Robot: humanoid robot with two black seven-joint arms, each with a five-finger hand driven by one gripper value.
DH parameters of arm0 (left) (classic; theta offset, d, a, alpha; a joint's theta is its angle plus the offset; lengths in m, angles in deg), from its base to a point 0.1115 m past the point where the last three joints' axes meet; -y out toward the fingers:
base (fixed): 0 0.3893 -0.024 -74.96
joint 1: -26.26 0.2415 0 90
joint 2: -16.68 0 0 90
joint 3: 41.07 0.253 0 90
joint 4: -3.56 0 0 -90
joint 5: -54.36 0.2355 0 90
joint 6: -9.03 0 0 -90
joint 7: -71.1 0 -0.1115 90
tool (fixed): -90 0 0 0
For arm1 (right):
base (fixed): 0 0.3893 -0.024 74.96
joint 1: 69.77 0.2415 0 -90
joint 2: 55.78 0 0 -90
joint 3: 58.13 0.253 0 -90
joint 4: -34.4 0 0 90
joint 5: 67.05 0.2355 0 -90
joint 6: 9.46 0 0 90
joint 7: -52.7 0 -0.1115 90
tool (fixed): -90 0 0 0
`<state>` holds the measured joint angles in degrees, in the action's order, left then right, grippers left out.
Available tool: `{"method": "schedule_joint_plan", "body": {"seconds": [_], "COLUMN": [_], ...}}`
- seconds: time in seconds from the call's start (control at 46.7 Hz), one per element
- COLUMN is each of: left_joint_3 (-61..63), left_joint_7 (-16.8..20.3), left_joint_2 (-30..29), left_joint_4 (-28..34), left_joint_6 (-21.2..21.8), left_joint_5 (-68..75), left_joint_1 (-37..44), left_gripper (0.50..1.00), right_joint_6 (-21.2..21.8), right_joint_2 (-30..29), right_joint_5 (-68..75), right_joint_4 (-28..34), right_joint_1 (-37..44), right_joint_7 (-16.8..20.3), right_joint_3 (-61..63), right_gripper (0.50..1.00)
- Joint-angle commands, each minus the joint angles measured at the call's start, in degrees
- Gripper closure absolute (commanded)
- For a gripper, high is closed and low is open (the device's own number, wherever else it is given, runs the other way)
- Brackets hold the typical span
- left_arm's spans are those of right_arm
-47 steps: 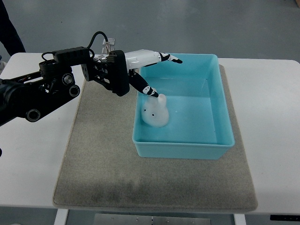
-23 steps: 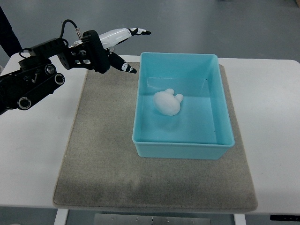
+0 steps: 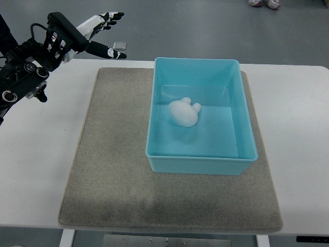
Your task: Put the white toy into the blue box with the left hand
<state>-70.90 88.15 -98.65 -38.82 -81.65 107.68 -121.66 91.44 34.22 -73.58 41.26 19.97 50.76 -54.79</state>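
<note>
The white toy (image 3: 184, 111), a rounded figure with two small ears, lies on its side on the floor of the blue box (image 3: 245, 135), toward the box's left half. My left hand (image 3: 105, 32) is raised at the top left, well away from the box and beyond the table's far edge. Its white fingers (image 3: 95, 21) with black tips are spread and hold nothing. The black arm runs off the left edge. The right hand does not show.
The box stands on a grey felt mat (image 3: 110, 164) that covers the middle of the white table (image 3: 36, 164). Grey floor lies beyond the table's far edge. A dark sleeve or leg (image 3: 5, 31) of a person shows at the top left corner.
My left hand let go of the toy inside the box, then withdrew up and to the left. The toy tipped over onto its side and now lies still.
</note>
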Motion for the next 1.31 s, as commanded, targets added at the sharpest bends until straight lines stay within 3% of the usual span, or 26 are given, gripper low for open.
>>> {"method": "schedule_joint_plan", "body": {"seconds": [0.0, 0.428, 0.899, 1.006, 1.284], "left_joint_3": [0.04, -0.05, -0.66, -2.51, -5.67], "left_joint_7": [0.00, -0.26, -1.14, -1.14, -0.88], "left_joint_2": [0.10, 1.51, 6.43, 7.13, 9.77], "left_joint_4": [0.28, 0.81, 11.61, 13.64, 18.74], "left_joint_6": [1.99, 3.40, 2.97, 1.04, -12.41], "left_joint_5": [-3.39, -33.88, -54.80, -62.10, -70.11], "left_joint_1": [0.00, 0.96, 0.70, 0.79, 2.19], "left_gripper": [0.508, 0.508, 0.508, 0.508, 0.506], "right_joint_6": [0.00, 0.00, 0.00, 0.00, 0.00], "right_joint_2": [0.00, 0.00, 0.00, 0.00, 0.00], "right_joint_5": [0.03, -0.06, 0.03, -0.06, 0.03], "right_joint_4": [0.00, 0.00, 0.00, 0.00, 0.00], "right_joint_1": [0.00, 0.00, 0.00, 0.00, 0.00], "right_joint_7": [0.00, 0.00, 0.00, 0.00, 0.00], "right_joint_3": [0.00, 0.00, 0.00, 0.00, 0.00], "right_gripper": [0.564, 0.564, 0.564, 0.564, 0.564]}}
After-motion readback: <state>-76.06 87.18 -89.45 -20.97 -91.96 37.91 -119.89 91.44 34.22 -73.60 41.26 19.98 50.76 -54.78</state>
